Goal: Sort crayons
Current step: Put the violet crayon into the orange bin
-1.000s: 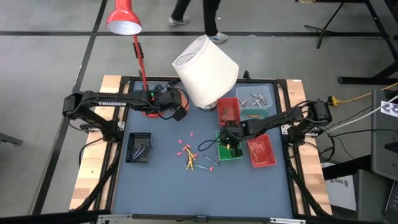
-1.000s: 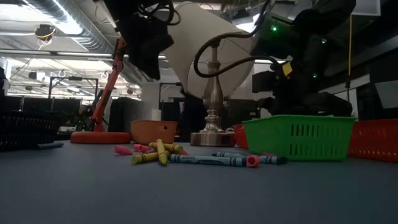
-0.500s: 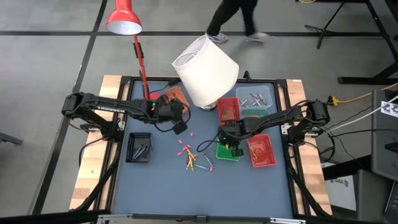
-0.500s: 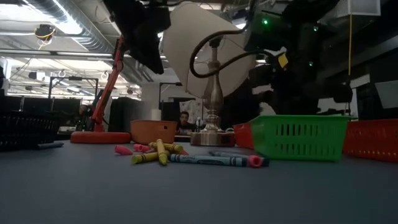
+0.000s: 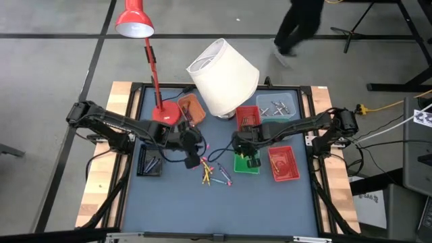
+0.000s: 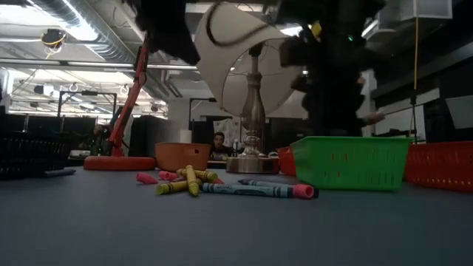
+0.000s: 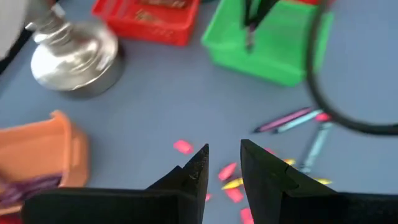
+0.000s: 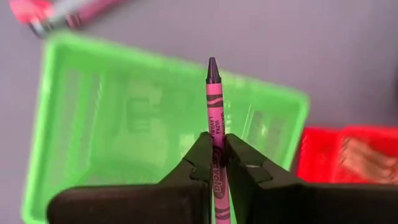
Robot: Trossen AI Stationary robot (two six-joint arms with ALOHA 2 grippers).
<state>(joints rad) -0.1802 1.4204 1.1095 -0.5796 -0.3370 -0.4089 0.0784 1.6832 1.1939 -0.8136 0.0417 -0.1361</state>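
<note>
Several loose crayons (image 5: 214, 173) lie on the blue-grey table top: yellow, pink and blue sticks (image 6: 244, 189) plus short pink stubs (image 7: 183, 147). My right gripper (image 5: 247, 155) hangs over the green tray (image 5: 246, 165), shut on a purple-pink crayon (image 8: 213, 118). My left gripper (image 5: 193, 160) hovers at the left edge of the loose crayons. Its fingers (image 7: 224, 152) are open, with nothing between them. My right gripper pinches the crayon's wrapped middle (image 8: 215, 142) between its two fingers. They come steeply from above and lie along the crayon. Its pointed tip (image 8: 212, 65) sticks out past the fingertips toward the green tray. The crayon is lifted clear.
Red trays (image 5: 284, 164) (image 5: 248, 119), a clear tray (image 5: 279, 106) and a teal one (image 5: 277, 125) stand at the right. An orange tray (image 5: 191, 106) and a black tray (image 5: 150, 160) are at the left. A white-shaded lamp (image 5: 223, 75) and a red desk lamp's base (image 5: 165, 113) stand at the far side.
My left gripper has swung from beside the red lamp's base toward the table's near edge and the loose crayons, turning as it went. My right gripper has risen above the green tray, still shut on the crayon.
</note>
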